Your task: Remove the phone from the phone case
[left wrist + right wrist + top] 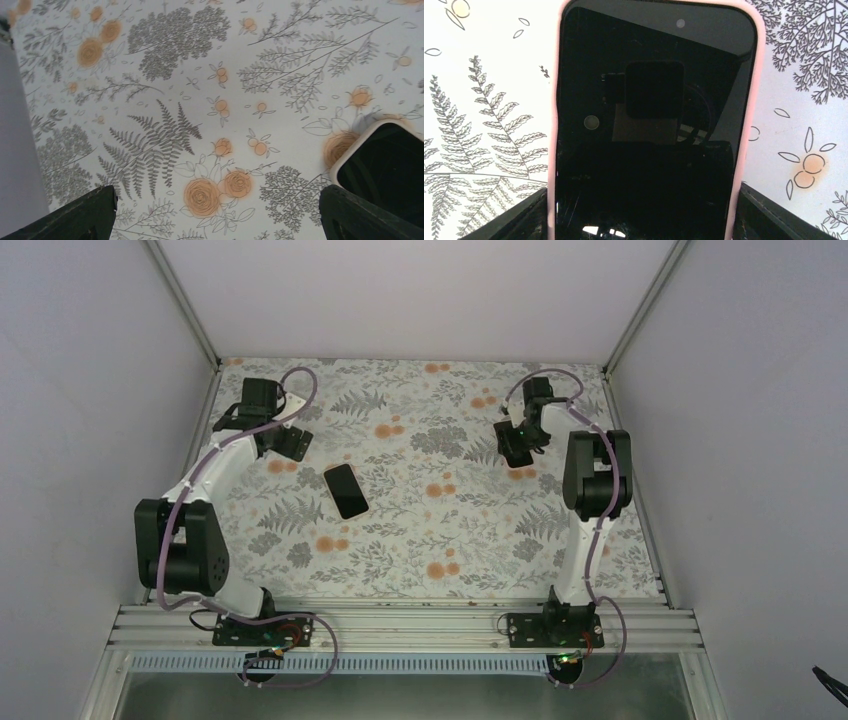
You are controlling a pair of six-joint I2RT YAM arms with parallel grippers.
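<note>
Though hemmed by pale walls (90, 390) at 9, 12 and 3 o'clock and by a metal rail (400, 625) at 6, leaves plenty of bare floral table (440, 540) for moving, widest from centre toward 5 o'clock. Has the left arm (200, 510) bent up the 9 o'clock side and the right arm (590, 490) up the 3 o'clock side, well apart, each close to its own wall. Shows a phone (347, 490) lying flat and screen-up in its phone case (345, 147) just left of centre, with nothing on it and open cloth on every side. Puts the left gripper (290, 443) near that phone's 10 o'clock corner, apart from it, spread wide with only cloth between the fingers (85, 215); from the wrist, catches one case corner just beyond the right-hand finger. Puts the right gripper (518, 452) at 2 o'clock, well away from the table phone. Fills the right wrist view with another phone (649, 125), dark screen up in a pink case (555, 125), its near end sitting between widely spread fingertips (524, 217) that flank both edges. Has these pressing on it, and cannot make this one out from above.
</note>
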